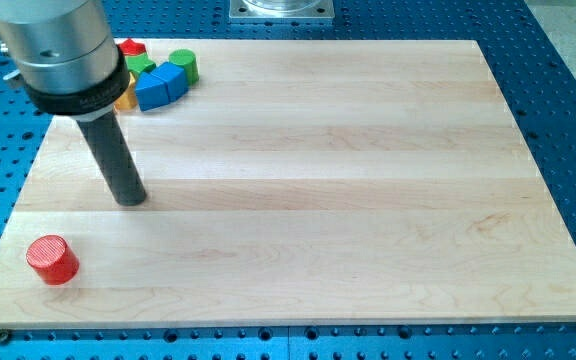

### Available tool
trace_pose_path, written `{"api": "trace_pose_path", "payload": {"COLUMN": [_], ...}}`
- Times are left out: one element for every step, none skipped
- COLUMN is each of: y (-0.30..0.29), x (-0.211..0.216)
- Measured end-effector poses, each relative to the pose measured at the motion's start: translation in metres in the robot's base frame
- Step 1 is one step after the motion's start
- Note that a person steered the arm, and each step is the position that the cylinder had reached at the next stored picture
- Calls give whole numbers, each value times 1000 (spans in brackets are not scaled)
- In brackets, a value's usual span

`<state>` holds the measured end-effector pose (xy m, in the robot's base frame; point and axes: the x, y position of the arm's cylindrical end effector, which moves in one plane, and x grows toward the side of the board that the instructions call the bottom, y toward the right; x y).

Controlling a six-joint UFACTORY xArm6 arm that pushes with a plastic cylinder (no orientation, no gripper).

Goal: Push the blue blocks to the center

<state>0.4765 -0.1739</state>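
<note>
the blue blocks (161, 86) sit near the view's top left corner of the wooden board (348, 180), packed in a little bunch with other blocks. there look to be two blue ones pressed side by side, a triangular one on the left and a boxy one on the right, but it is hard to tell just where one ends. a green cylinder (184, 64) stands just beside them toward the view's top right. a green block (142, 66) touches them at the top, and its shape is not clear. a red block (132, 48) peeks out behind that one. a yellow block (127, 95) shows only a small bit on the left, partly hidden by the arm. far from the bunch, a red cylinder (52, 260) stands alone near the view's bottom left corner. the board is light wood with long stripes of grain. it lies on a blue table (558, 110) full of small holes. a grey metal plate (282, 9) shows at the view's top edge. my tip (131, 200) rests on the board below the bunch, well apart from the blue blocks and from the red cylinder. it touches no block. there are no jaws here, just a straight dark rod, so it holds nothing.
</note>
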Motion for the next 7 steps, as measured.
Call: {"api": "trace_pose_path", "payload": {"y": [2, 3, -65, -100, -100, -100, -98], "x": [7, 14, 25, -3, -67, -92, -103]}}
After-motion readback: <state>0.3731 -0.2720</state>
